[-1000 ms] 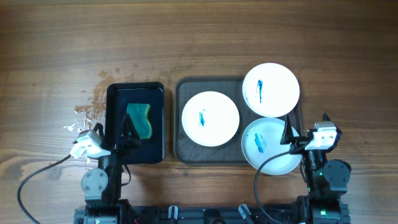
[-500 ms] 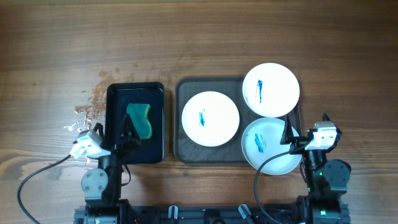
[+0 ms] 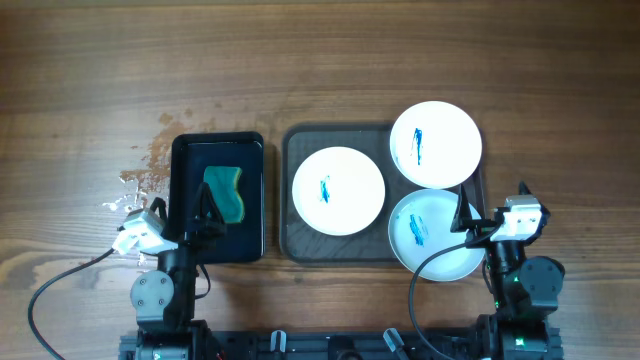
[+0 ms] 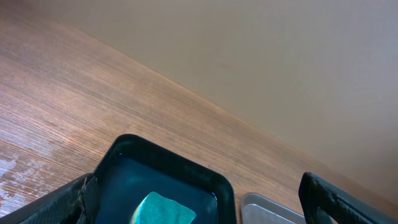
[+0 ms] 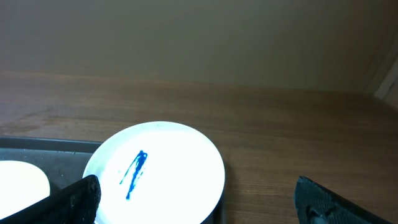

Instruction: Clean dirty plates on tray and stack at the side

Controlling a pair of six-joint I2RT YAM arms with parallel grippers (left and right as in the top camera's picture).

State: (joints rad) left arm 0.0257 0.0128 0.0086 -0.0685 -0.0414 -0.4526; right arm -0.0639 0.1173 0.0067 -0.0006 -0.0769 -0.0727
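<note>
Plates (image 3: 338, 190) lay smeared on the tray (image 3: 298, 242), just ahead of our right gripper (image 3: 465, 218) — we had both released, empty; our left gripper (image 3: 205, 212) faced the sponge (image 3: 225, 192), likely for wiping first.

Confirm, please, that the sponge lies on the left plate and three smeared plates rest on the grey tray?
Not quite: the sponge lies in the black tray, not on a plate, as the overhead view shows. Three smeared plates do rest on the grey tray.
</note>
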